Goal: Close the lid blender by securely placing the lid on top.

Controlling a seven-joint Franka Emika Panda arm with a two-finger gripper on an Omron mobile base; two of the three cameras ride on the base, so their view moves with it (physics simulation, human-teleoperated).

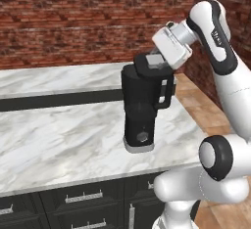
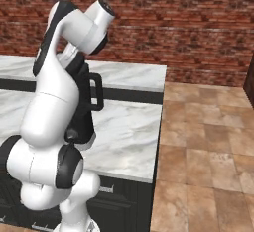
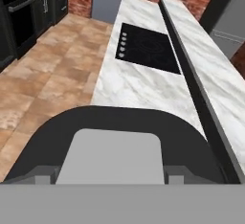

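Hand view: lid lies directly between the fingers, which grasp it in the air near the top of the blender.

The setting was a rendered domestic kitchen, identified by a white marble counter on dark cabinets with bar handles, backed by a red brick wall. In the hand view, a black cooktop with a row of knobs was set into the counter at 12 o'clock, and a dark built-in oven stood at 10 o'clock across a tan tiled floor. A tall black blender stood on the counter near its 3 o'clock end in the left base view.
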